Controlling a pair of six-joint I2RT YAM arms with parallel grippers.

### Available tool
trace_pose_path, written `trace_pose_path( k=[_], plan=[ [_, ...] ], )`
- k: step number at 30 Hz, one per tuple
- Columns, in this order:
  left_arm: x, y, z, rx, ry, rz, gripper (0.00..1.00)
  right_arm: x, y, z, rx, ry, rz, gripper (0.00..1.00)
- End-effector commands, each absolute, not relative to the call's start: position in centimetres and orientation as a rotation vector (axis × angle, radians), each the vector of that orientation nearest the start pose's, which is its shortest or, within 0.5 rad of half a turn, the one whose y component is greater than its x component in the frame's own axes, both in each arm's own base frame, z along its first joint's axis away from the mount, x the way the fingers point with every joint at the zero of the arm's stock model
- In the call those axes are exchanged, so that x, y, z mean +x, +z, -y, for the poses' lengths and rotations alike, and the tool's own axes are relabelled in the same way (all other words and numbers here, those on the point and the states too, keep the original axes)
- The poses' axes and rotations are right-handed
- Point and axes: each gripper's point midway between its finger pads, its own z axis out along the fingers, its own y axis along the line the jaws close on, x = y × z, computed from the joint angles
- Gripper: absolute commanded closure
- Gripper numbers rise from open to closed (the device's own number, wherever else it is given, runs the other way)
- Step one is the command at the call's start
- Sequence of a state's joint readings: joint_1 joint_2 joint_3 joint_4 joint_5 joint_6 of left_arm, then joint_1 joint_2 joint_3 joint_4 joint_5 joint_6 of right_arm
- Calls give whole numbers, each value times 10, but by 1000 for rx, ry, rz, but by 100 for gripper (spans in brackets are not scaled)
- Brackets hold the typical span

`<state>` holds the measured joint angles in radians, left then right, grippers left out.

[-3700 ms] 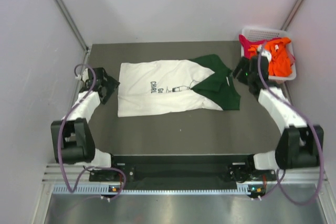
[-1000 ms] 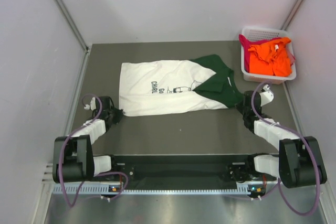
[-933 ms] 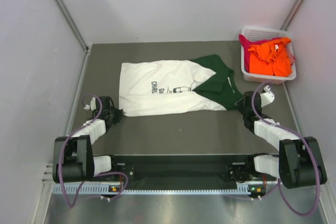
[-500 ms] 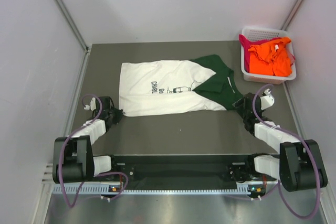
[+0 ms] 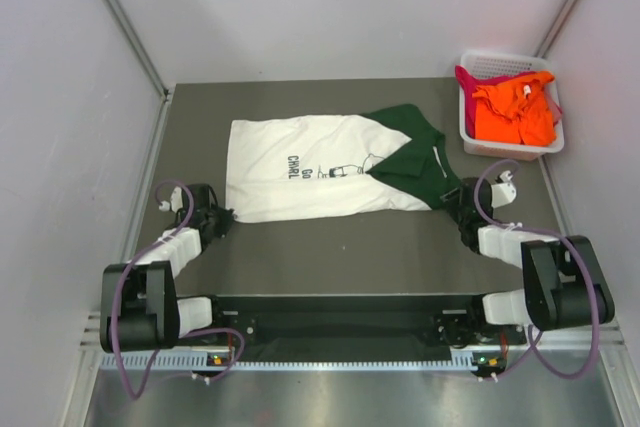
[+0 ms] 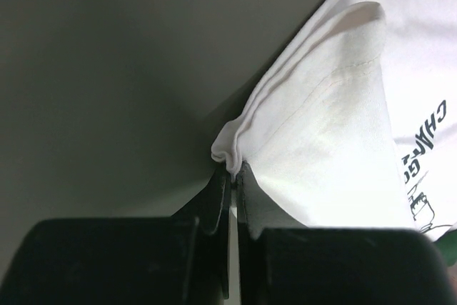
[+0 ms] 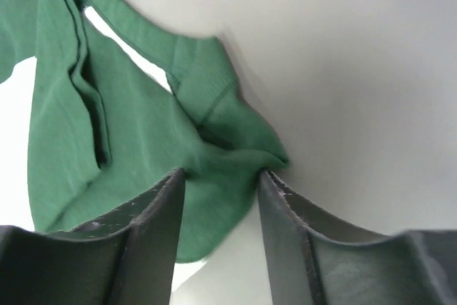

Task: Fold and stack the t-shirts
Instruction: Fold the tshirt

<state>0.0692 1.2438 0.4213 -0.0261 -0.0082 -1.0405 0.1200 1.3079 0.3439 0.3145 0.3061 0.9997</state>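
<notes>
1. On the table (image 5: 330, 247), seen from above, the white-and-green t-shirt (image 5: 300, 167) lies flat near centre. Its long axis runs 9 to 3 o'clock, with the white hem toward 9 and the green collar and sleeves toward 3.
2. Left gripper (image 6: 233, 173): jaws clenched on a bunched fold of white cloth at the shirt's 8 o'clock corner.
3. Right gripper (image 7: 219, 176): jaws apart, straddling the green sleeve edge at the shirt's 4 o'clock corner. Cloth sits between the fingers, but no firm clamp is shown.
4. Governing relation: each near corner lies between its gripper's fingers, one per arm, at opposite ends of the long axis. Each arm is nearest its own end.
5. Judgement: the right jaws must close before the near edge can be lifted and carried toward 12 o'clock for a lengthwise fold.
6. Orange t-shirt (image 5: 515, 112) and magenta t-shirt (image 5: 467, 77) lie in the basket (image 5: 500, 55) at 2 o'clock, well apart from both grippers.
</notes>
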Motion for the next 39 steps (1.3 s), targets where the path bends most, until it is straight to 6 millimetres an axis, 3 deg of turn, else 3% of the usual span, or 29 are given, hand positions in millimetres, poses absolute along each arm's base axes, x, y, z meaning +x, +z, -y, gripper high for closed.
trace_pose_path(
  k=[1, 3, 5, 6, 8, 12, 16, 39],
  plan=[
    [296, 30, 6, -1308, -371, -2082, 100, 328, 15, -17, 1122, 239, -1956, 59],
    [295, 31, 5, -1306, -362, -2085, 100, 330, 15, -15, 1129, 232, -1956, 75],
    [295, 32, 3, -1306, -347, -2085, 100, 332, 18, -15, 1123, 231, -1950, 85],
    [294, 33, 3, -1302, -342, -2087, 100, 334, 21, -16, 1116, 239, -1944, 95],
    [293, 34, 2, -1298, -334, -2086, 100, 334, 26, -14, 1099, 226, -1946, 100],
    [293, 38, 0, -1298, -330, -2075, 100, 331, 49, 3, 1069, 129, -1886, 100],
    [293, 38, 0, -1294, -331, -2078, 100, 326, 61, 9, 1045, 109, -1860, 100],
    [291, 39, 0, -1282, -325, -2082, 100, 323, 55, 0, 1017, 146, -1908, 100]
  ],
)
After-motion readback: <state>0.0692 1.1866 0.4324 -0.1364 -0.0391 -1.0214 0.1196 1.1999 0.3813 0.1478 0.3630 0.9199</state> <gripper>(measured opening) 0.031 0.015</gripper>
